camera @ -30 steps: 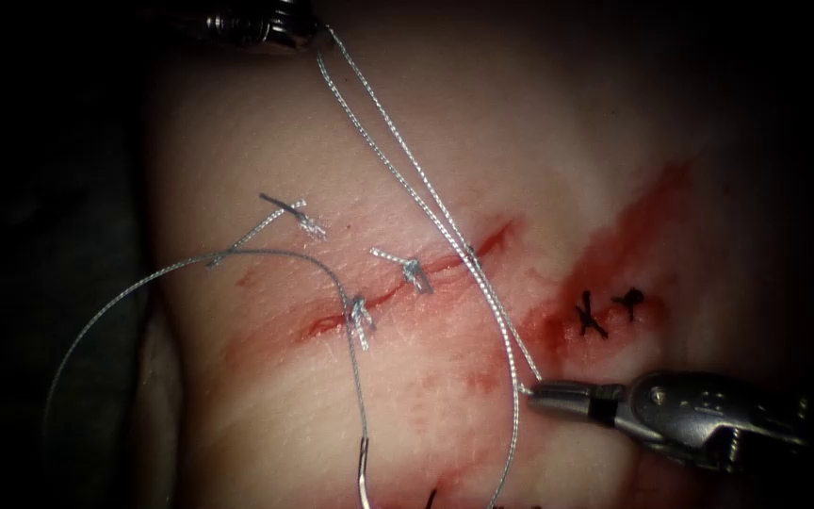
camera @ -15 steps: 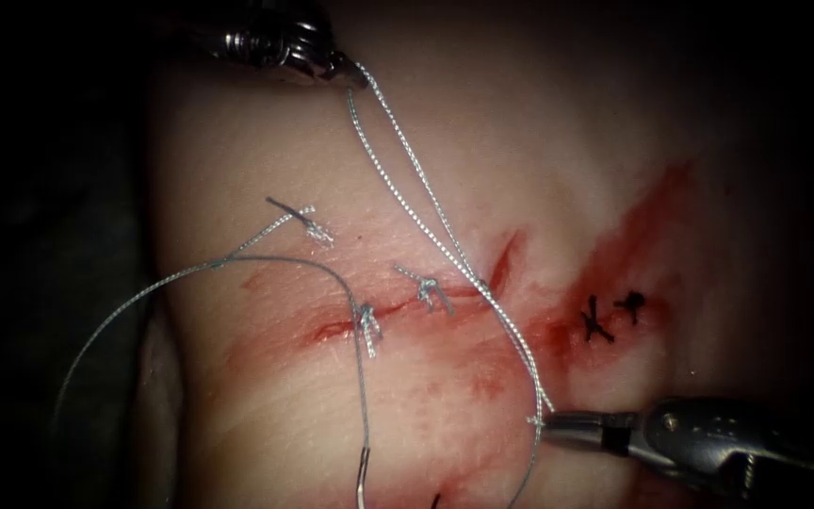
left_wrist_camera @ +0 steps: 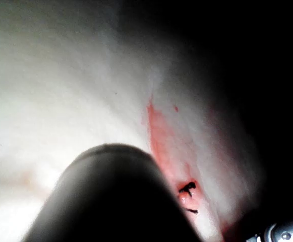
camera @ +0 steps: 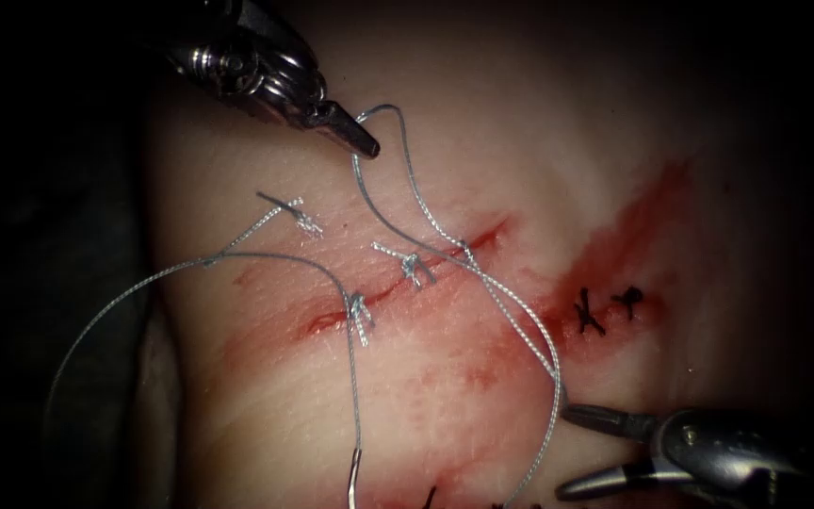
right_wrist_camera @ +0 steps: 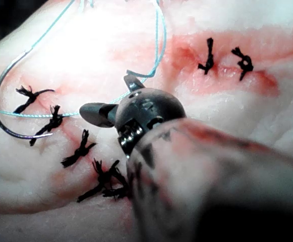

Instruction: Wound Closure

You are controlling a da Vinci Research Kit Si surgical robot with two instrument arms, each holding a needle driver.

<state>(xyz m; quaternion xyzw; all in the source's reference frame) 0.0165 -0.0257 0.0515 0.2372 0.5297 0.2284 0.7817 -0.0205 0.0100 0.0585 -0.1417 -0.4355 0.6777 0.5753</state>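
L tool [camera: 369, 148] jaws together, holding the thread [camera: 398, 203]. R tool [camera: 581, 451] jaws apart, empty. Needle [right_wrist_camera: 5, 108] lies loose on tissue [camera: 266, 396], not in it, below cut [camera: 407, 283].

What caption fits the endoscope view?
Left tool shut on the thread; right tool open, empty; needle lying free on tissue below the stitched cut.
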